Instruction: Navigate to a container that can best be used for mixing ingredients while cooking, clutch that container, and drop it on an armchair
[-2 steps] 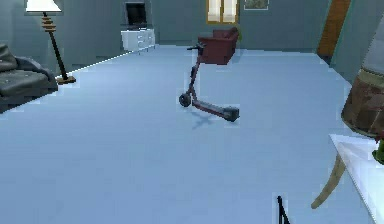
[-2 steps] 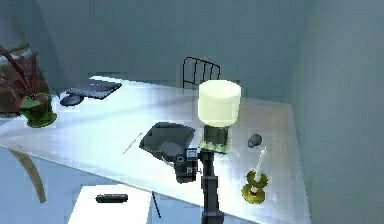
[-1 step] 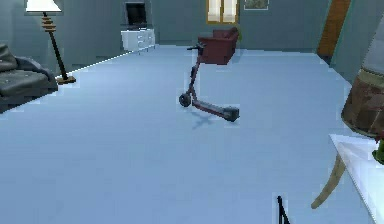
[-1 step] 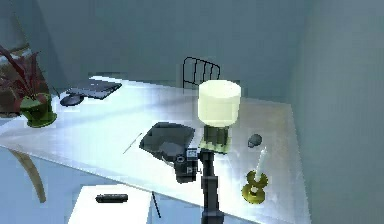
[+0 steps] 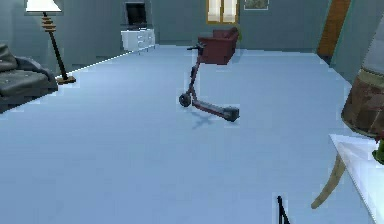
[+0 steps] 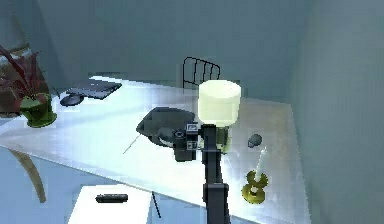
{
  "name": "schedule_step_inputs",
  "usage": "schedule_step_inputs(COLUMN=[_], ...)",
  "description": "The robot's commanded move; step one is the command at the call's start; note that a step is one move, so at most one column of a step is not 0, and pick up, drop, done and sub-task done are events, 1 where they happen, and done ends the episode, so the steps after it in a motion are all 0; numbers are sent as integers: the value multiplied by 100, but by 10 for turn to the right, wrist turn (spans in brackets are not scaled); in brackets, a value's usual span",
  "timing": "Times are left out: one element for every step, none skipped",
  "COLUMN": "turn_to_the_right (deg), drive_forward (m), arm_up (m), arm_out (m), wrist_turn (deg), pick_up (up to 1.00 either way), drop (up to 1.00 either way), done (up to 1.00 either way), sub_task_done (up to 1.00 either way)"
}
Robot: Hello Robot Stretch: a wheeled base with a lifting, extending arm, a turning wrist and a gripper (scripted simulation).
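Note:
A pale yellow round lampshade (image 6: pixel 220 103) shows above the white table (image 6: pixel 90 140) in the arm side view, just past the arm's far end. I cannot tell whether it rests on the table or hangs clear of it. My gripper (image 6: pixel 181 146) is left of the arm's white squares, in front of a dark grey flat thing (image 6: pixel 158 124) lying on the table. I cannot tell whether it holds anything. A red armchair (image 5: pixel 220 44) stands at the far wall in the forward view. A dark grey armchair (image 5: pixel 20 80) sits at that view's left edge.
A kick scooter (image 5: pixel 203 95) stands mid-floor on open blue floor, with a floor lamp (image 5: pixel 47 30) at the left. On the table are a potted plant (image 6: pixel 35 100), a laptop (image 6: pixel 92 88), a candle (image 6: pixel 258 178) and a small dark ball (image 6: pixel 255 140). A dark chair (image 6: pixel 202 70) stands behind the table.

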Motion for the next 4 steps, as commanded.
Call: schedule_step_inputs(turn_to_the_right=[0, 0, 0, 0], drive_forward=[0, 0, 0, 0], arm_up=[22, 0, 0, 0], arm_out=[0, 0, 0, 0], wrist_turn=[0, -450, -450, -270], pick_up=[0, 0, 0, 0], drop=[0, 0, 0, 0], done=[0, 0, 0, 0], sub_task_done=[0, 0, 0, 0])
